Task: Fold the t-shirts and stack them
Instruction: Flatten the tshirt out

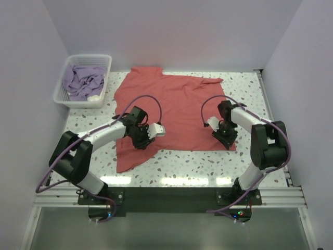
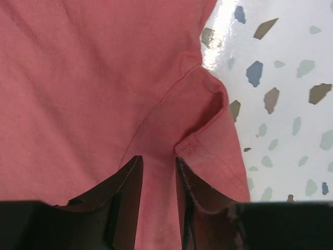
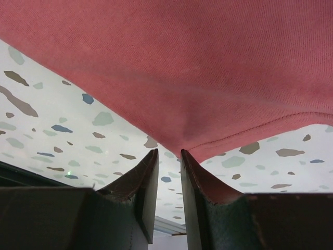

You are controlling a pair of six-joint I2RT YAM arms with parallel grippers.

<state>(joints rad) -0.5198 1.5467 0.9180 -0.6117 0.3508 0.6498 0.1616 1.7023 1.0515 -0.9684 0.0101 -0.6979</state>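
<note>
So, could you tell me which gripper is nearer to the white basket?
Left. The left gripper is over the coral-red t-shirt on the side facing the basket; the right gripper is at the opposite edge, farther away.

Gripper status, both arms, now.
Left gripper: partly open, closing on the coral-red t-shirt near a sleeve.
Right gripper: partly open at the same shirt's hem.

Top overhead, far; wrists close, all sharing coral shirt (image 1: 171, 104).
</note>
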